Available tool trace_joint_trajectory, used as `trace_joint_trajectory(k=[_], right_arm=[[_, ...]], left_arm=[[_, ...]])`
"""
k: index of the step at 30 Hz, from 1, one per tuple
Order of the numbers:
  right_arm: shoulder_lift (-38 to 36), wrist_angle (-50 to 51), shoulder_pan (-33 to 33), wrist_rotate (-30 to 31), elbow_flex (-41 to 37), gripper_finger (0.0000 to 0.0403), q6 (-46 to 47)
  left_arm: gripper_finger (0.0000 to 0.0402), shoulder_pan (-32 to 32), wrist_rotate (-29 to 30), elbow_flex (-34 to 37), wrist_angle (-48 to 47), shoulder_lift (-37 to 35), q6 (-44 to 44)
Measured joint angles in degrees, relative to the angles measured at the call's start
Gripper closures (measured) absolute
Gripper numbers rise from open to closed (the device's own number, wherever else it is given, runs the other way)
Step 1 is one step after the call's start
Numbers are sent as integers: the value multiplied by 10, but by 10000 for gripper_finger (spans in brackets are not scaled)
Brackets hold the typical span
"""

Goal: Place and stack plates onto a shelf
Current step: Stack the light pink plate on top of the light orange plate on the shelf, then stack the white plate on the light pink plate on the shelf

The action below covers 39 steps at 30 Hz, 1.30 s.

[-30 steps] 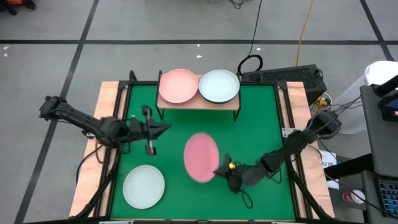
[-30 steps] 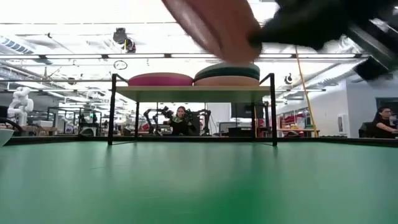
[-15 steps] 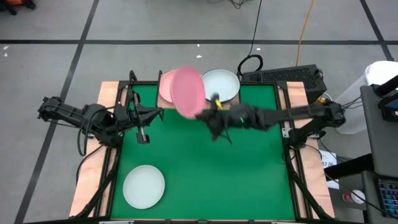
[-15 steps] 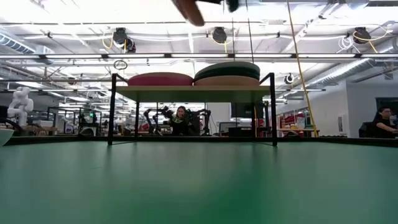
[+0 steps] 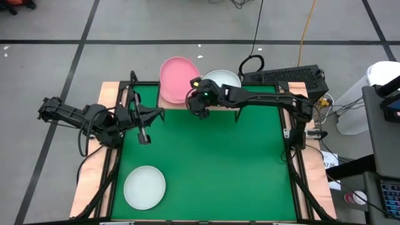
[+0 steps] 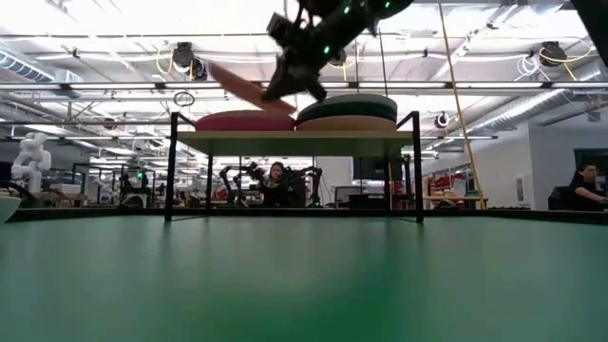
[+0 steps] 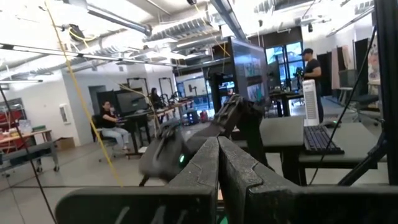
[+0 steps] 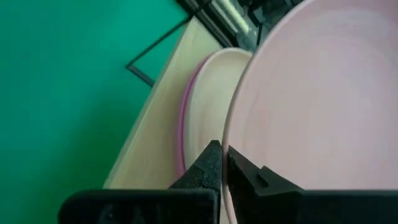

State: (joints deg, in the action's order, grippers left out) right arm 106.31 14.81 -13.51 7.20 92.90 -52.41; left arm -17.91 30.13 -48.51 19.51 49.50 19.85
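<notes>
My right gripper (image 5: 197,99) reaches over the shelf (image 5: 232,104) at the table's far edge, shut on a pink plate (image 5: 179,77). That plate hangs tilted (image 6: 239,85) over the left stack (image 6: 245,121), whose top plate is salmon (image 8: 208,106). The right stack (image 6: 348,109) has a salmon plate under a dark teal-sided plate with a pale top. Another pale plate (image 5: 144,187) lies flat on the green mat near the table's near left corner. My left gripper (image 5: 154,114) hovers shut over the mat's left side, touching nothing. My right gripper pinches the pink plate's rim (image 8: 231,134) between its two fingers, on the plate's edge nearest the table's right. The fingers slant down from the table's right. The plate is lifted clear and tilted above the left stack (image 8: 186,124).
The shelf's thin black legs (image 6: 172,166) stand on the mat near the far edge. A keyboard (image 5: 284,76) and cables lie beyond the table's far right corner. People sit in the room behind the table (image 6: 275,180).
My right gripper has carried the pink plate from the middle of the mat up and toward the far edge, ending over the shelf's left stack. The plate stayed in the hold and now hangs tilted. My left gripper shifted a little toward the far edge, then kept still.
</notes>
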Motion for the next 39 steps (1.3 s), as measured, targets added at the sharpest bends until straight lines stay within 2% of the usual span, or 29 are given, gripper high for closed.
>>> trace_joint_trajectory(k=[4,11,20,24,32,39], right_arm=[[33,-33,-13,0,0,403,-2],[42,-46,-16,4,1,399,23],[41,-51,-14,7,1,335,22],[32,-43,-7,33,1,310,22],[-52,52,19,31,0,294,61],[-184,149,56,-29,0,298,160]], left_arm=[[396,0,0,0,-10,0,0],[396,0,0,0,-37,0,-20],[396,0,0,0,-45,0,-26],[396,0,0,0,-45,0,-27],[396,0,0,0,-55,0,-35],[396,-2,15,0,-166,1,-106]])
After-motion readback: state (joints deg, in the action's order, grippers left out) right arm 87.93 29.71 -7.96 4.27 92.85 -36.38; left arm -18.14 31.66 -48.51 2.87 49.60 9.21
